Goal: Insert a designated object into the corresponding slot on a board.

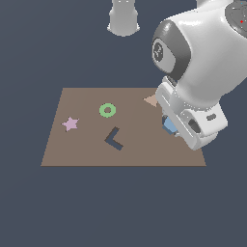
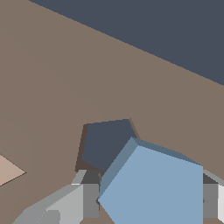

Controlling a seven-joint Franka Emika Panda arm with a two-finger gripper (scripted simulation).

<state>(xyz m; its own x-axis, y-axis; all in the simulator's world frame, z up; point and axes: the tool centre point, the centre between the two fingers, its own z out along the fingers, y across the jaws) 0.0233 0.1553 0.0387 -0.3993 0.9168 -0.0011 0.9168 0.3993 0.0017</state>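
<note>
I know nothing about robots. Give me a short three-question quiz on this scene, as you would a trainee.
1. True or false: the gripper holds the blue pentagon block.
2. Which shape lies nearest the pink star on the board? A) green ring B) tan triangle
3. Fill in: in the wrist view, the block partly covers the dark ____-shaped slot.

Key: 1 true; 2 A; 3 pentagon.

A glossy white arm (image 1: 207,58) with rounded links, dark grey joint caps and grey fingers (image 2: 83,201).
</note>
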